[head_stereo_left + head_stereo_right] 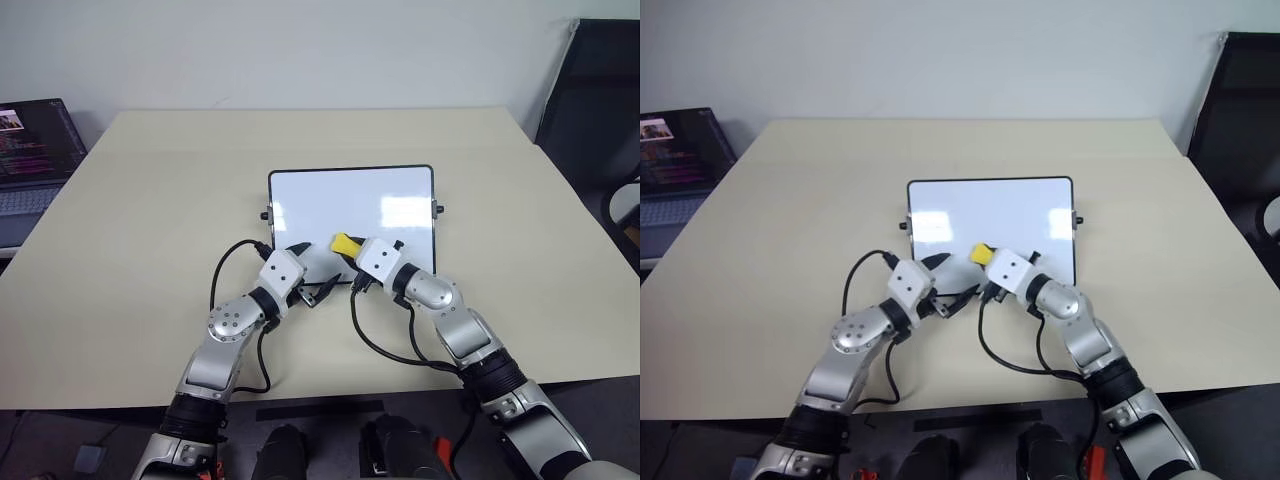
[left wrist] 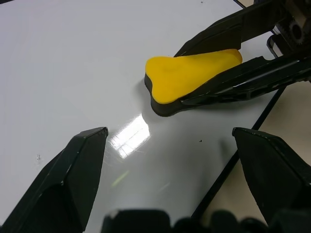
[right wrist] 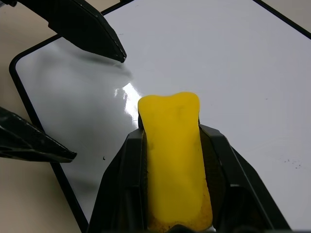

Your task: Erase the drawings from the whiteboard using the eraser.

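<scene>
The eraser [image 3: 175, 160] sits on the whiteboard [image 1: 330, 200], near its front edge, long axis running straight out from the right tool [image 1: 349, 250], which is clenched on its sides. Faint specks [image 3: 290, 162] lie on the board off to one side of it. The left tool [image 1: 312, 272], released and spread wide, hovers just beside, over the front-left corner on the bench [image 1: 150, 200].

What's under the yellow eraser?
The glossy whiteboard lies under the eraser, which the right gripper holds between its fingers. Its dark underside sits on the white surface; whatever is directly beneath it is covered. Only tiny specks show nearby.
</scene>
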Robot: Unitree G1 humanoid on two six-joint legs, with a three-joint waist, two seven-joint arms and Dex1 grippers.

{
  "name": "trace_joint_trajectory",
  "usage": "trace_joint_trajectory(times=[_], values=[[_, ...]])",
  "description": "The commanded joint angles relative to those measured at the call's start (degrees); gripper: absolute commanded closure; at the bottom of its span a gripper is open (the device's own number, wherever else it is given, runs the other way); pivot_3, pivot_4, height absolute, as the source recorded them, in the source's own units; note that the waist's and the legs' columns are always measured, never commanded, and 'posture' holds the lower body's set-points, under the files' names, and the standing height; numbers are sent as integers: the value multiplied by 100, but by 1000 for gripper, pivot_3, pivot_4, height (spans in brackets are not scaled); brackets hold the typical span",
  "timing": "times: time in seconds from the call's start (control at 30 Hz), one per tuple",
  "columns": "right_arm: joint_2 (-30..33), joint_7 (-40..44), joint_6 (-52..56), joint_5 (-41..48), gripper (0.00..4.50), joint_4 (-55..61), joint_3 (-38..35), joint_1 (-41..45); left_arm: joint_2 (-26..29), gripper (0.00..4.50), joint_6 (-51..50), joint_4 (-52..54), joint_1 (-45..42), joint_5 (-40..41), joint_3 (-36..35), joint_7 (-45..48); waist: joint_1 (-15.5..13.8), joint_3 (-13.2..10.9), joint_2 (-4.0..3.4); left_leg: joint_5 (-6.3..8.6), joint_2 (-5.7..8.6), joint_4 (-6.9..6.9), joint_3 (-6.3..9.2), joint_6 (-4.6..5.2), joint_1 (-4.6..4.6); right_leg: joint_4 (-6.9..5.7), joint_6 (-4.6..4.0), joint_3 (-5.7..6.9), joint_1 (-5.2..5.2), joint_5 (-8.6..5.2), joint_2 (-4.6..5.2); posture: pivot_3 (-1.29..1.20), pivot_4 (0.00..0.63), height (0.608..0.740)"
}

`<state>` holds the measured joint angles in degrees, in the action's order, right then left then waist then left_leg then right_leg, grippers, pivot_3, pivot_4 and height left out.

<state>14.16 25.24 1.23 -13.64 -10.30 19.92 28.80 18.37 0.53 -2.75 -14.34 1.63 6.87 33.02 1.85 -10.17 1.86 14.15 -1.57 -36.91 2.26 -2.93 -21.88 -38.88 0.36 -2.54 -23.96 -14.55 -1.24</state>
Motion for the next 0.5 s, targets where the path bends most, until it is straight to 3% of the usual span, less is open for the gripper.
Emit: trace_joint_trajectory(times=[0.03,0.5], values=[[200,-94,183,-135,3376,-126,-202,35,19,0,32,277,-66,15,-39,-65,-13,0,0,0,1,-3,1,0,3,0,0,1,5,0,0,0,150,740],[1261,407,427,-269,3376,582,-197,-1085,-21,0,83,119,-248,0,-38,-114,-29,3,4,0,6,-3,11,0,28,25,1,6,49,0,8,0,150,740]])
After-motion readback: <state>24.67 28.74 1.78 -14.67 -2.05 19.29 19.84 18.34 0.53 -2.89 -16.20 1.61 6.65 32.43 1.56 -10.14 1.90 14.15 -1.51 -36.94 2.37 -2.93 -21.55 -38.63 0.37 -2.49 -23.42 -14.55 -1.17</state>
